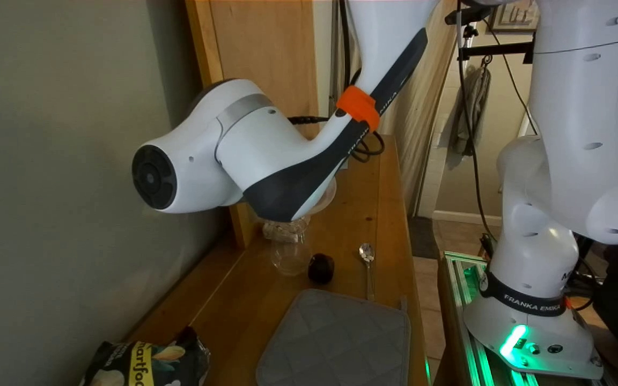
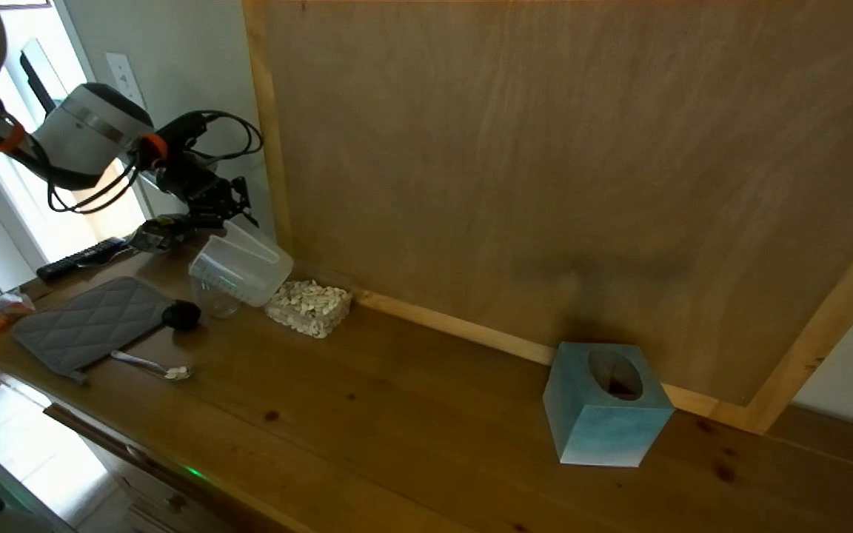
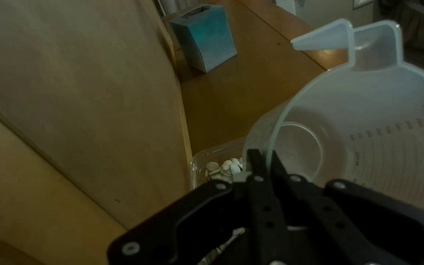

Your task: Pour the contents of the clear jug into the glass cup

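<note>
The clear jug [image 2: 245, 270] is milky plastic with printed marks, tilted in the air over the table. In the wrist view the jug [image 3: 388, 121] fills the right side and shows its bottom, with no contents I can make out. My gripper [image 3: 265, 158] is shut on the jug's rim, one finger inside and one outside. The gripper [image 2: 238, 218] is above the jug in an exterior view. The glass cup [image 1: 290, 260] is a clear round tumbler standing on the table. It [image 2: 213, 300] is partly covered by the jug's lower left, and does not show in the wrist view.
A clear rectangular container [image 2: 300, 326] of pale flat pieces stands beside the glass cup, against the wooden panel [image 2: 545, 185]. A dark round object [image 1: 321, 268], a spoon [image 1: 368, 268], a grey pad [image 1: 336, 343] and a snack bag [image 1: 145, 364] lie nearby. A blue tissue box [image 2: 608, 429] stands farther along.
</note>
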